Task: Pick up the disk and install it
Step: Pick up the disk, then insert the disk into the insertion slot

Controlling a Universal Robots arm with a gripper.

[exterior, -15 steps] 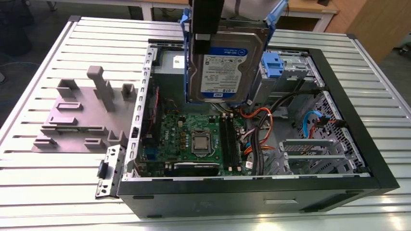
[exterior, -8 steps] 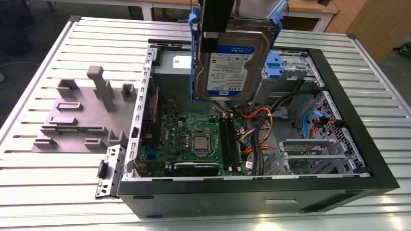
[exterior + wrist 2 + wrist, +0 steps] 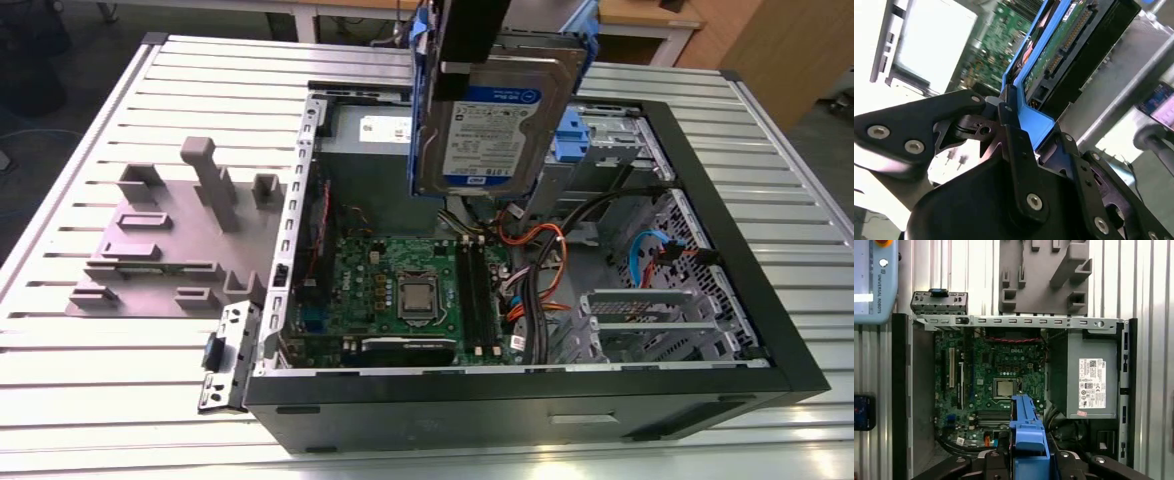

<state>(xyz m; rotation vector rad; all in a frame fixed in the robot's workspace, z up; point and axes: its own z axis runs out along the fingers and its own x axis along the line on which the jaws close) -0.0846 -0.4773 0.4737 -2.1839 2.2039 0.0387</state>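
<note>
The gripper (image 3: 1033, 123) is pinched onto the blue rail at one end of the disk (image 3: 497, 120). The disk hangs on edge in the air above the open case (image 3: 534, 400), over the far part of the board (image 3: 400, 290), and touches nothing below.

The hold looks like the weak spot to me. The fingers (image 3: 1017, 150) grip the plastic rail, not the metal body, and the whole weight of the drive hangs from that end. A jolt or a quick turn could make it swing or slip, and a drop would land on the board or on the cables (image 3: 534, 250) beneath.

Those wires bunch just under the disk's lower edge, so a descent there could snag them or press on a connector. The bay (image 3: 625, 150) sits at the case's far end, on the exterior view's right, beside a blue latch (image 3: 571, 130). If the rails meet the bay tilted, I'd expect them to jam rather than slide. The grey box (image 3: 1089, 375) stands close on the other side.
</note>
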